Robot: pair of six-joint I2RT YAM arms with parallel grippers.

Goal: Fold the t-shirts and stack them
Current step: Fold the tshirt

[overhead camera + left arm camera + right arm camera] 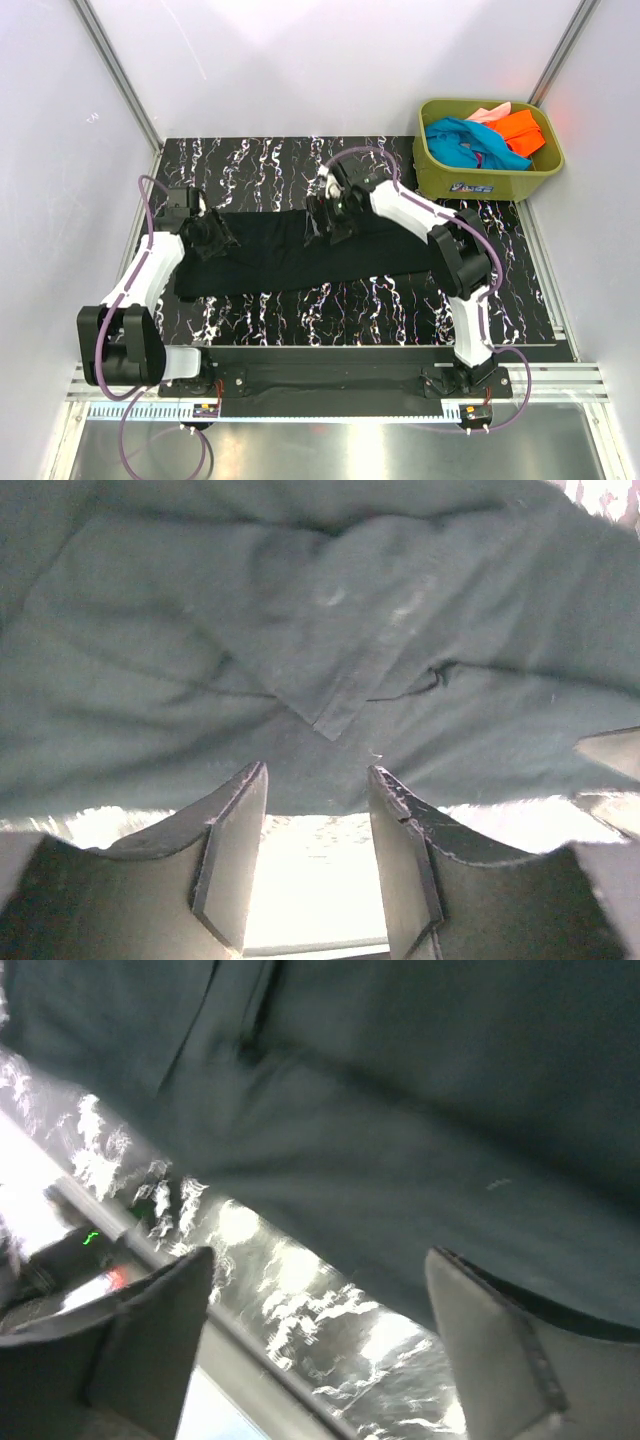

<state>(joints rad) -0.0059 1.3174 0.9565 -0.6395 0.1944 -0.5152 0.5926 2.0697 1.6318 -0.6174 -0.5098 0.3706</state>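
Layout, read off each tool.

- The large t-shirt (300, 255) lies spread on the table (400, 310), running crosswise between the two arms.
- I find the left gripper (212, 238) over the shirt's left end. The right gripper (325, 222) is over its far edge, near the middle.
- From the left tool, the cloth lies ahead of the fingertips (240, 810), with its edge just at them and table under the gap.
- From the right tool, the cloth lies ahead and to the right, with table ahead and to the left.
- The tub (440, 175) stands well to the right of the right gripper and beyond it, at the table's far right corner.
- The other t-shirts (470, 140) are heaped inside the tub.
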